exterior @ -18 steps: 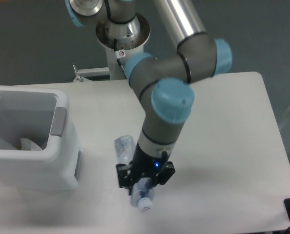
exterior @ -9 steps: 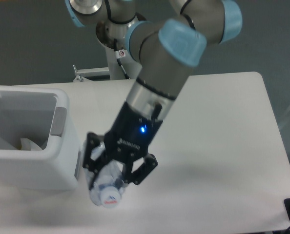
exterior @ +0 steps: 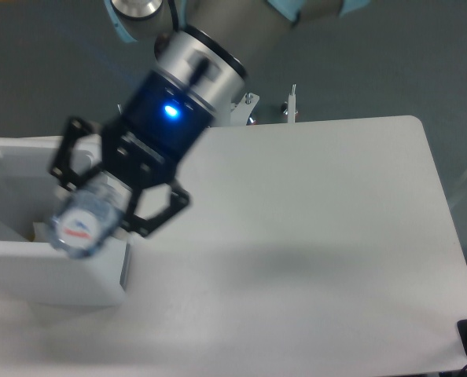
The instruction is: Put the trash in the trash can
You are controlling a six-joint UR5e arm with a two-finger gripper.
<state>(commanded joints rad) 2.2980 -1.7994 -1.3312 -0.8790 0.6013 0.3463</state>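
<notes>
The hand (exterior: 100, 206) grips the crushed bottle (exterior: 82, 221), cap toward us, over the trash can's (exterior: 60, 275) near-right rim by the tabletop's left edge; the opening lies just left.

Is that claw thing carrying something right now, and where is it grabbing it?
Yes. The gripper holds the crushed plastic bottle, clamped around its body, with the white cap end facing the camera, above the near edge of the white trash can.
</notes>
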